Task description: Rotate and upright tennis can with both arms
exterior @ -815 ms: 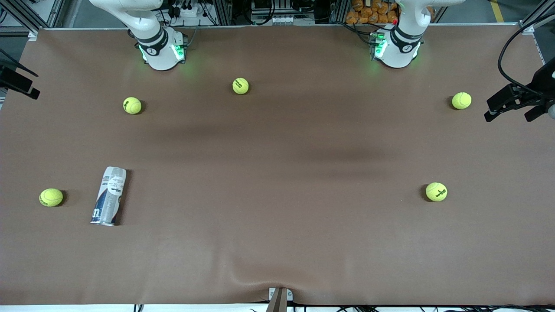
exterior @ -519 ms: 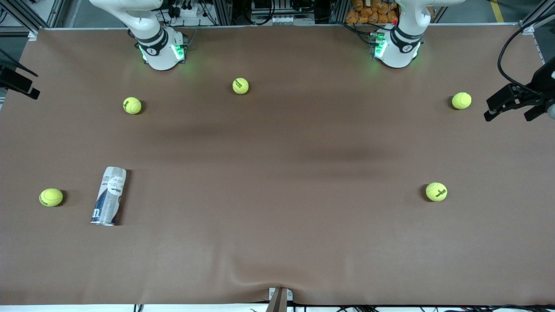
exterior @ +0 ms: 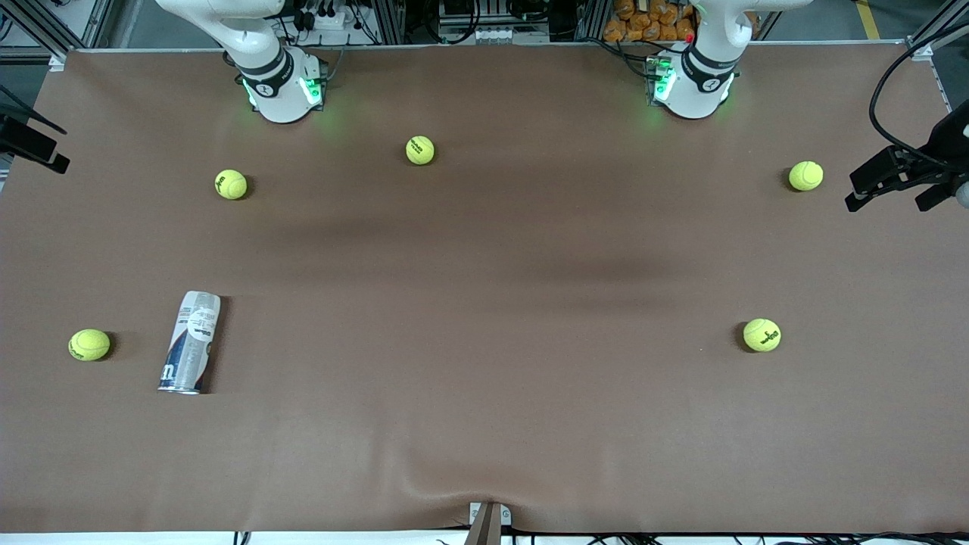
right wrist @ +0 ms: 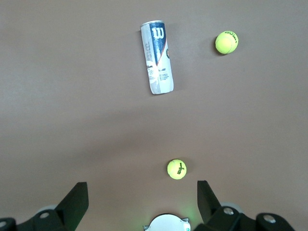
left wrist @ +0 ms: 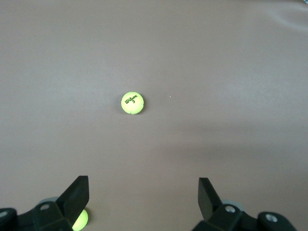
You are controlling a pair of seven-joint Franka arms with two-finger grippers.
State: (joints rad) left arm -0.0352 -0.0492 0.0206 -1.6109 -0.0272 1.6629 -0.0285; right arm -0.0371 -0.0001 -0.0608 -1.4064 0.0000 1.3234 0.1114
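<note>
The tennis can (exterior: 189,342) lies on its side on the brown table toward the right arm's end, its navy "W" end and metal rim nearer the front camera. It also shows in the right wrist view (right wrist: 156,57). My right gripper (right wrist: 142,190) is open and empty, high over the table by its own base; in the front view it shows at the edge (exterior: 42,147). My left gripper (left wrist: 143,185) is open and empty, high over the left arm's end of the table, and shows at the edge (exterior: 886,200).
Several yellow-green tennis balls lie scattered: one (exterior: 89,344) beside the can, one (exterior: 231,184) and one (exterior: 420,150) near the right arm's base (exterior: 281,83), one (exterior: 805,175) and one (exterior: 762,334) at the left arm's end. The table cover (exterior: 454,484) wrinkles at the front edge.
</note>
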